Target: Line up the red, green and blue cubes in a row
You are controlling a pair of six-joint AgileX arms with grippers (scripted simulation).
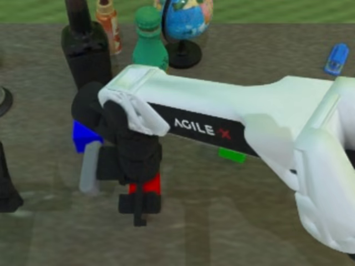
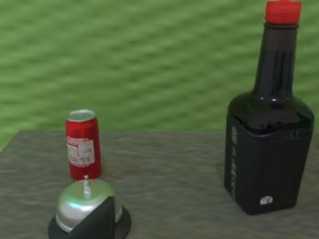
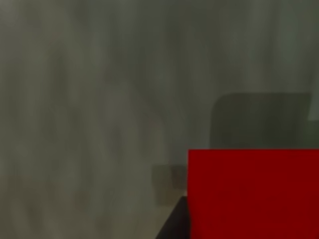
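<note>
My right arm reaches across the table from the right, and its gripper (image 1: 141, 195) is shut on the red cube (image 1: 146, 183) at the left-centre. In the right wrist view the red cube (image 3: 254, 194) fills the near corner with a dark finger (image 3: 174, 226) against its side. The blue cube (image 1: 83, 136) rests on the table just left of and behind that gripper, partly covered by the wrist. Only a strip of the green cube (image 1: 232, 155) shows under the right forearm, right of the red one. My left gripper (image 1: 5, 191) stays parked at the left edge.
Along the back stand a black bottle (image 1: 86, 52), an orange-brown bottle (image 1: 108, 22), a teal-green bottle (image 1: 150, 41) and a globe (image 1: 186, 22). A light-blue toy car (image 1: 336, 60) lies at the back right. The left wrist view shows a bell (image 2: 84, 204), a red can (image 2: 83, 144) and the black bottle (image 2: 269, 159).
</note>
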